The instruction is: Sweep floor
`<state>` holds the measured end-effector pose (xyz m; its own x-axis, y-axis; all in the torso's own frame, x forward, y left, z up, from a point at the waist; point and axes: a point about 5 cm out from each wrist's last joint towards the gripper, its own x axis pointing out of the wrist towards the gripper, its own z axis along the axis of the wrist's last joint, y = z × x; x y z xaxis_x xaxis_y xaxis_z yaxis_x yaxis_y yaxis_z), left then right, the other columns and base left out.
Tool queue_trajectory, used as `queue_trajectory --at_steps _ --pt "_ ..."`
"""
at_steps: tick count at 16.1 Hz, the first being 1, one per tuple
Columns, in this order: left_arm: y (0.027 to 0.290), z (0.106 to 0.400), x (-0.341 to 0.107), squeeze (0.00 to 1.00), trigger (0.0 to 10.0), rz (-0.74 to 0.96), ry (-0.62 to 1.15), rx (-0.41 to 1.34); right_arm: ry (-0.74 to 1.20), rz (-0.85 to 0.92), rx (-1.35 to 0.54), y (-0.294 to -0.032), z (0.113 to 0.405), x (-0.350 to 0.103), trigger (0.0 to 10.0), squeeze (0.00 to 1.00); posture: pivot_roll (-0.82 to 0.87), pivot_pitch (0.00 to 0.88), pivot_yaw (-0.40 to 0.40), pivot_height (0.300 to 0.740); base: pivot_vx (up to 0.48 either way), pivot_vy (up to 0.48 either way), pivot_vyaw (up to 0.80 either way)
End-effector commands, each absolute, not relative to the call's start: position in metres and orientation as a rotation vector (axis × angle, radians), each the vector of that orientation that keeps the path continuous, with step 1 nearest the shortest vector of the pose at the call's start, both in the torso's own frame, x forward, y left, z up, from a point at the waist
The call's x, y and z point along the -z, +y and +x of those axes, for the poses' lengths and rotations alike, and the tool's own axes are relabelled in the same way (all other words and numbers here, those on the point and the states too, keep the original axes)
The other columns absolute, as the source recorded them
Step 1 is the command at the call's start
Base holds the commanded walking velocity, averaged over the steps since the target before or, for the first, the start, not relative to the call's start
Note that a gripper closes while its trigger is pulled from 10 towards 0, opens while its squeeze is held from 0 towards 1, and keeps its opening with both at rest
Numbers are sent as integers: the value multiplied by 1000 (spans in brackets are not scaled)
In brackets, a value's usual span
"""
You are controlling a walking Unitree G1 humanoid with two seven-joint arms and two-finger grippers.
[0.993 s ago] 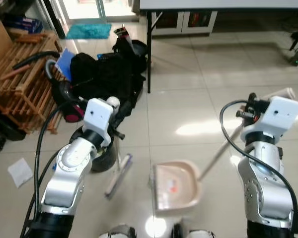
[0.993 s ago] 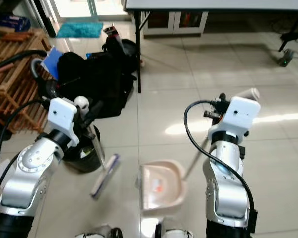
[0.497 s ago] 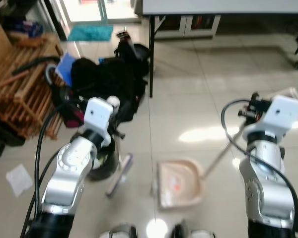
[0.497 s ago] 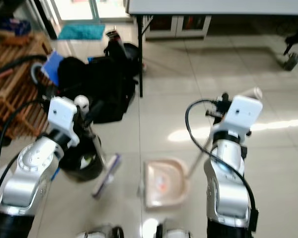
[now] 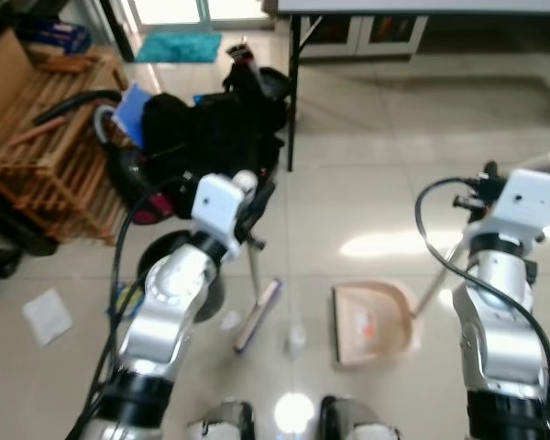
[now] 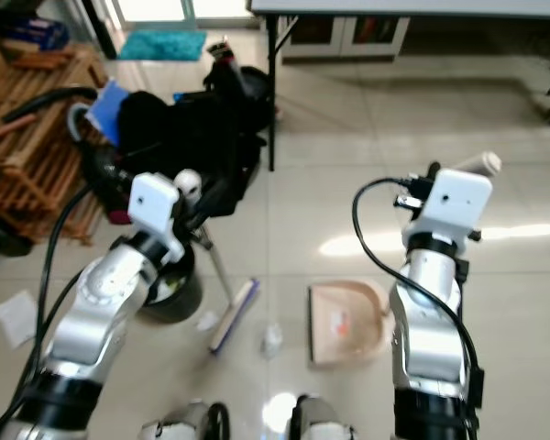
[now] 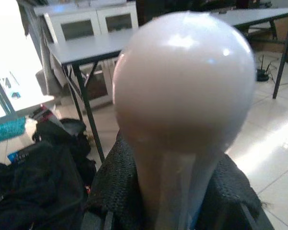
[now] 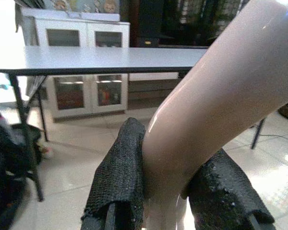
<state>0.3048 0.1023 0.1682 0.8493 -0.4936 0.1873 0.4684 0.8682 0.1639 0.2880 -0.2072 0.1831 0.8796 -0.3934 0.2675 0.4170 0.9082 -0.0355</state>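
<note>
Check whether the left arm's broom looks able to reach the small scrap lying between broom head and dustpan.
Probably yes: the scrap lies on open tile beside the broom head, short of the dustpan.

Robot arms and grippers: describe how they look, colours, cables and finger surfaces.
Both arms are silver metal with rounded joint housings, and each wrist carries a boxy white camera module. Thick black cables loop from the wrists down along the forearms. The left gripper and right gripper have black fingers with a coarse, mesh-like textured padding.

One broom (image 5: 258, 314), one dustpan (image 5: 370, 323), one black bin (image 5: 177, 280), perhaps three scraps of litter (image 5: 296, 337), one table (image 5: 412, 5)
</note>
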Motion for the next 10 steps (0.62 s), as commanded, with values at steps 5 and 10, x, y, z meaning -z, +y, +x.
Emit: queue_trajectory --at_steps 5,10 --pt "93 317 -163 0 10000 79 -281 461 -350 -132 536 -224 299 -183 10000 0 17 383 106 740 0 0 0" --pt "84 326 -167 0 10000 98 -358 436 -433 -173 643 -226 307 -179 10000 0 38 457 136 740 0 0 0"
